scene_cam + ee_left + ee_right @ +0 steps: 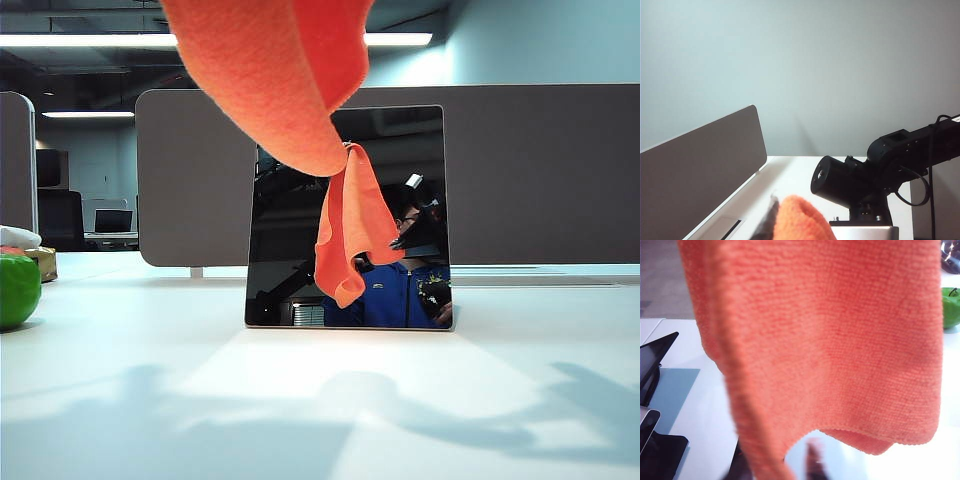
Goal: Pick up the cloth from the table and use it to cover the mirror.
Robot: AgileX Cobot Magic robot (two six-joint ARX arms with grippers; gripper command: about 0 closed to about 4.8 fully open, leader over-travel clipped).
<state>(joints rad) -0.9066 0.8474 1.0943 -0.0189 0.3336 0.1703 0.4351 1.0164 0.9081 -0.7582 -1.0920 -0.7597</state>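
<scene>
We see the cloth (pixel 290 80) hanging in the air in front of the mirror (pixel 290 240), above its top edge, a fold drooping down over the glass. It looks soft, light and floppy; we'd take it by a hemmed corner or edge. The left gripper (pixel 772 222) is clamped on a bunched corner. The right gripper (pixel 775 465) sits blurred behind the cloth, probably closing on its lower edge; we cannot tell. The mirror stands upright on the table (pixel 320 400), uncovered. The cloth's top is cut off.

Cloth (pixel 275 70) hangs above mirror (pixel 290 240), divider panel (pixel 540 170) behind
</scene>
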